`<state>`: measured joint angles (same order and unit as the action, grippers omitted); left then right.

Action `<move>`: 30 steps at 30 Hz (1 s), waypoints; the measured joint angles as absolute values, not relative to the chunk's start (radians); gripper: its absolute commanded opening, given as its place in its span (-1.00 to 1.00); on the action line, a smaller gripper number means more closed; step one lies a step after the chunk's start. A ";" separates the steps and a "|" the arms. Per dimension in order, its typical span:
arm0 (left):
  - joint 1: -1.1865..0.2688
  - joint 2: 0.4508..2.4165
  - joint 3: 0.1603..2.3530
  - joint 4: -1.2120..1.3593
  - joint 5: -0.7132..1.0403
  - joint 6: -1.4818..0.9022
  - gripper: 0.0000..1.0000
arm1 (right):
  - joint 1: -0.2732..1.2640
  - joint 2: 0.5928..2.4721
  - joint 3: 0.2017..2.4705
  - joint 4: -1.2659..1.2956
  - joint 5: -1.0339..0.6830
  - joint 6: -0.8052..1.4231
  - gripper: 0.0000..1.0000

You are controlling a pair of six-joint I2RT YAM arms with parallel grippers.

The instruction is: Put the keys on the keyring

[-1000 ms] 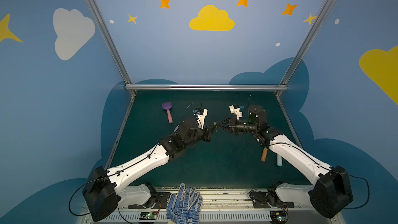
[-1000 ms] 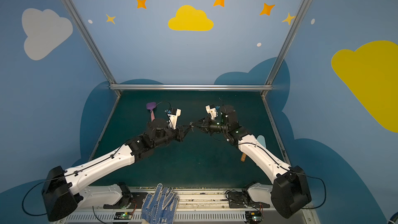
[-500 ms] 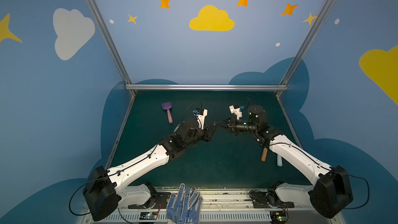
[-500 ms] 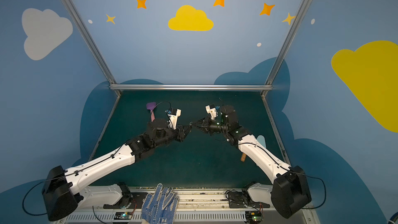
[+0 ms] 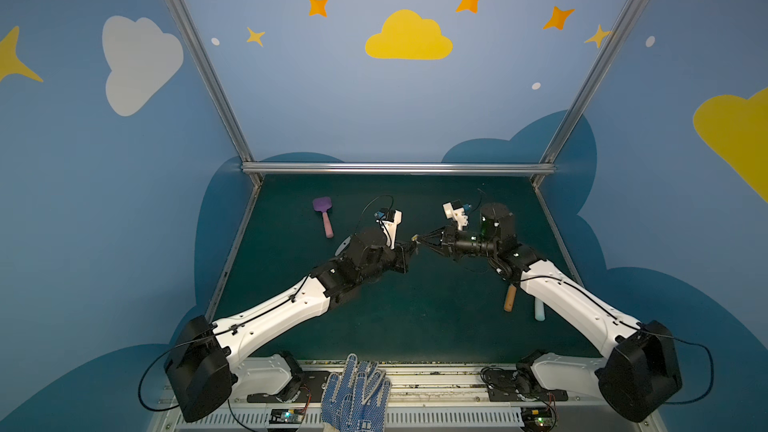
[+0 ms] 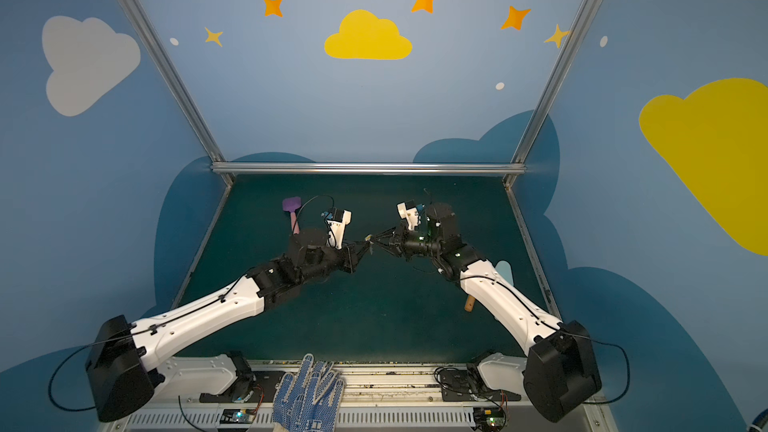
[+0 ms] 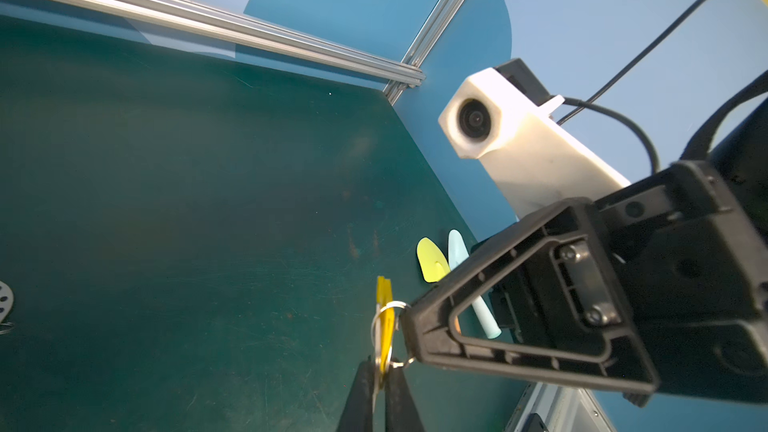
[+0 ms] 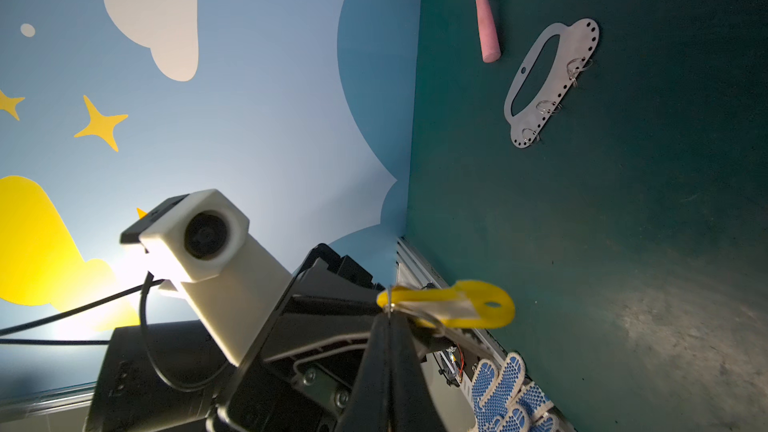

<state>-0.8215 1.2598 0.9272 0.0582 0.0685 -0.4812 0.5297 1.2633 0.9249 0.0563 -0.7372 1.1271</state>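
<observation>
A purple-bladed spatula with a pink handle [image 5: 322, 216] lies at the far left of the dark green surface [image 5: 415, 326]. Near it the flat grey D-shaped keyring plate [image 8: 552, 85] lies flat, mostly hidden behind the left arm in both top views. Over mid-surface, well apart from that plate, the left tool [image 7: 379, 367] is clamped on the small bunch of silver keys with a yellow plastic tag [image 7: 384, 326]. The right tool [image 8: 388, 314], tips together, pinches the bunch's split ring from the opposite side.

Dark green mat [image 5: 415, 326]: purple pink-handled spatula [image 5: 323, 218] and flat grey holed keyring plate [image 8: 552, 85] left of left pincer [image 5: 412, 244]; possibly wooden handle [image 5: 510, 299] behind right pincer [image 5: 419, 238].
</observation>
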 measured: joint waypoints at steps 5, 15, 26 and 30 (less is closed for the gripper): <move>-0.821 1.258 0.930 0.043 0.050 -0.469 -0.62 | 0.530 1.261 0.916 0.063 -0.735 1.128 -1.00; -0.818 1.257 0.933 0.024 0.016 -0.465 -0.59 | 0.530 1.261 0.916 0.063 -0.743 1.130 -1.00; -0.818 1.261 0.948 0.024 0.014 -0.452 -0.92 | 0.529 1.261 0.916 0.064 -0.744 1.130 -1.00; -0.819 1.261 0.950 0.023 0.023 -0.444 -0.92 | 0.524 1.264 0.916 0.064 -0.739 1.130 -1.00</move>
<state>-0.8192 1.2613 0.9501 0.0231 0.0235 -0.4442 0.5243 1.2644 0.9157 0.0639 -0.7395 1.1297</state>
